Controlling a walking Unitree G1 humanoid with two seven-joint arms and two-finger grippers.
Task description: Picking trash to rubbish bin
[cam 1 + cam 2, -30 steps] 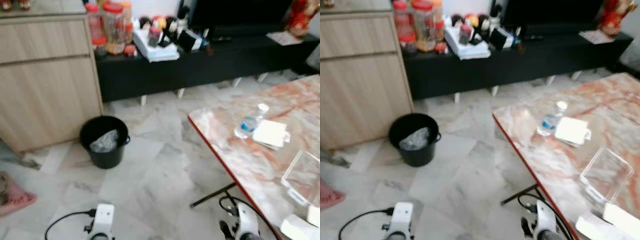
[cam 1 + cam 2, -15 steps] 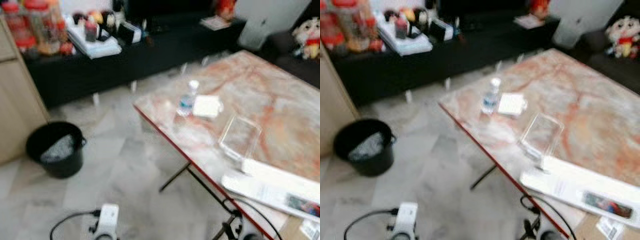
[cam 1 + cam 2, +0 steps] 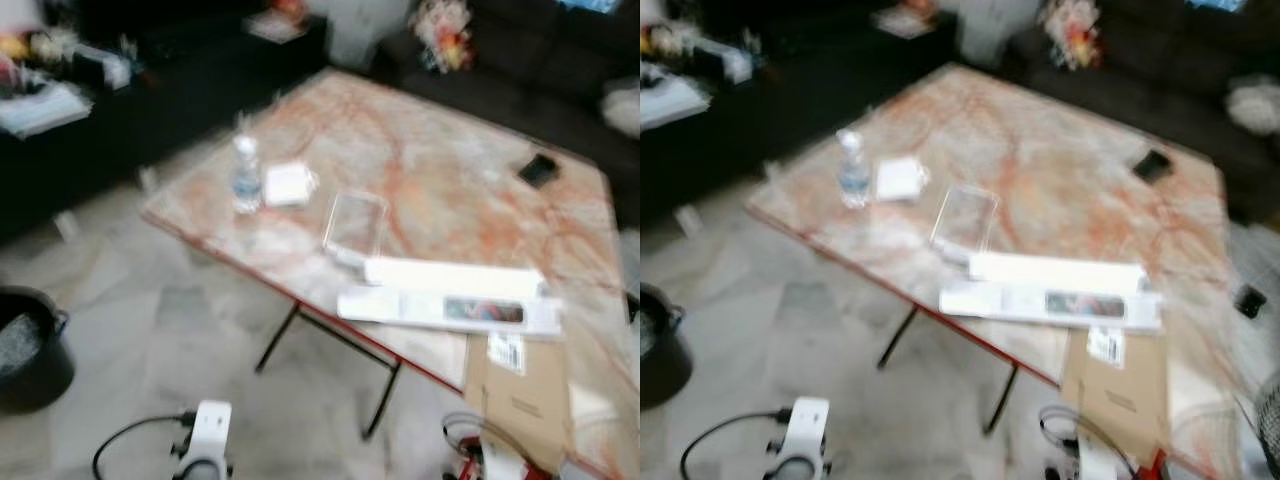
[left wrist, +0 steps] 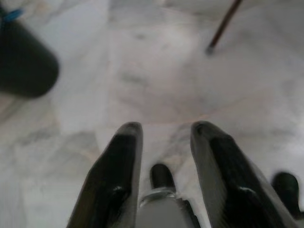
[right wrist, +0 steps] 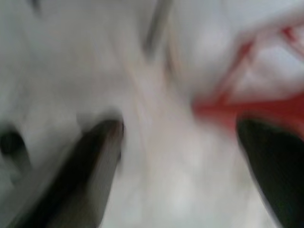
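left eye view has swung right: the black round plastic bin (image 3: 25,345) slides to the frame's left edge, the clear plastic water bottle (image 3: 245,175) stands on the pink marbled table (image 3: 450,170). left gripper (image 4: 164,137) and right gripper (image 5: 180,137) hang spread, empty; the search for trash goes on.

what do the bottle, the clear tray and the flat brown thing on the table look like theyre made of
Bottle: likely clear plastic, see-through body, white cap, bluish label. Clear tray: seemingly thin transparent plastic; the tabletop's pattern shows through it. Flat brown thing: probably matte cardboard, tan with a white sticker. The blur leaves all three uncertain.
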